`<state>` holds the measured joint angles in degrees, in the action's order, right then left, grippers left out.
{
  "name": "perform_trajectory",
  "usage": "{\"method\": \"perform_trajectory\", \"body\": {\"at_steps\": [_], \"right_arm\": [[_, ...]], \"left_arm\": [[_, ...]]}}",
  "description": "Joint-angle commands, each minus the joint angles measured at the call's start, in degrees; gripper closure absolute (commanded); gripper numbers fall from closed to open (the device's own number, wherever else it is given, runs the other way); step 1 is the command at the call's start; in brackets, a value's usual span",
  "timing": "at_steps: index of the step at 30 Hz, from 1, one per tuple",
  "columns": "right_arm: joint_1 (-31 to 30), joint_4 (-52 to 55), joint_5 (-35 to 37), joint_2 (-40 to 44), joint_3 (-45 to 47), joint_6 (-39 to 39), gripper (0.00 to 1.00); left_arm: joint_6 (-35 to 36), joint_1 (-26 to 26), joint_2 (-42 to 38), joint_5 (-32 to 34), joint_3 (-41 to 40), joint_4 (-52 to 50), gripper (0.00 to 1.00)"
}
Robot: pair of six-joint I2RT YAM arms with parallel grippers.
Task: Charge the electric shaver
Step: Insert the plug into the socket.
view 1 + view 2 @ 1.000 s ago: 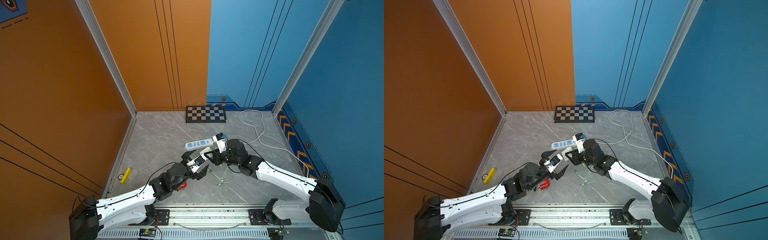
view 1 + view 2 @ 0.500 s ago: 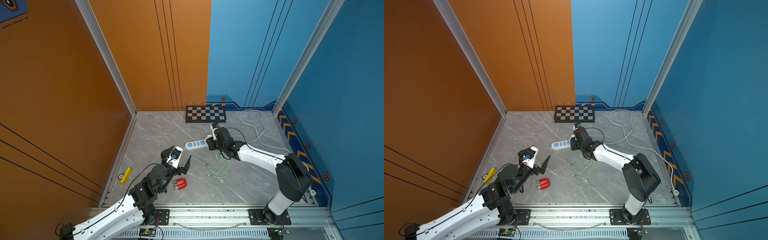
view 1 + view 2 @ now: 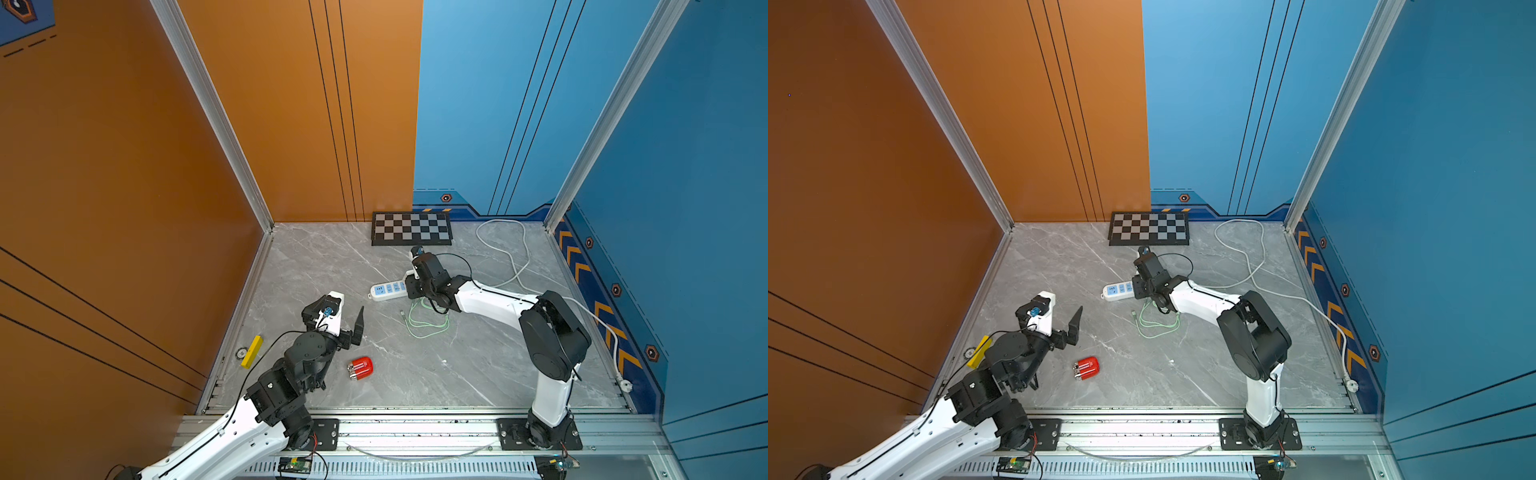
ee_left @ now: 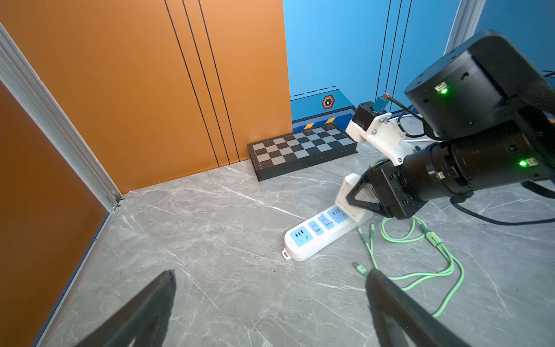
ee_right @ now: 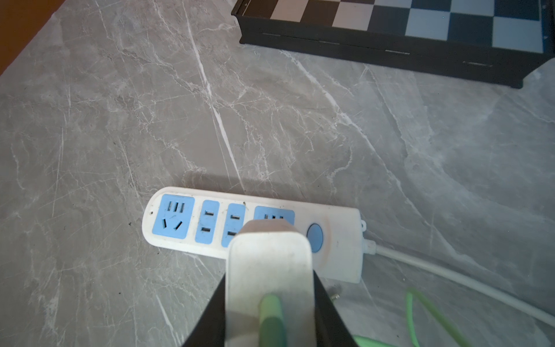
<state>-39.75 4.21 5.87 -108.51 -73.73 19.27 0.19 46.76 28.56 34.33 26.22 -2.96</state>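
Two claws, two states: the left claw [image 4: 270,275] gapes wide and empty above the marble floor [image 3: 415,374]; the right claw [image 5: 270,303] clamps the white charger [image 5: 268,258] at the power strip [image 5: 210,222]. The red shaver [image 3: 360,367] lies on the floor beside the left arm, well apart from the green cable [image 3: 428,328].

Electric shaver [image 3: 360,368]: small glossy red capsule-shaped body with silver metallic heads at 1 end. It lies on its side on the grey marbled tabletop [image 3: 415,386], near the front edge, heads pointing toward the robot's left.
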Motion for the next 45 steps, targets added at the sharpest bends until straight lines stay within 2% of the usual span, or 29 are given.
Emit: {"method": "perform_trajectory", "body": {"at_steps": [1, 9, 19, 45], "right_arm": [[-0.07, 1.96, 0.56, -1.45, -3.12, -1.52, 1.0], [0.02, 4.71, 0.96, -4.56, -7.09, -2.48, 1.0], [0.28, 6.19, 1.94, -4.39, -6.74, -2.22, 1.0], [-0.07, 8.19, 2.01, -7.33, -8.12, -0.29, 1.0]], "left_arm": [[-1.92, -0.92, -0.34, 1.77, 2.4, -1.89, 0.0], [-2.3, -0.97, -2.68, 3.16, 2.52, -3.17, 0.01], [-2.18, -0.97, -4.04, 4.38, 2.51, -2.66, 0.01], [-2.91, -1.15, -1.67, 2.94, 3.58, -3.85, 0.01]]}}
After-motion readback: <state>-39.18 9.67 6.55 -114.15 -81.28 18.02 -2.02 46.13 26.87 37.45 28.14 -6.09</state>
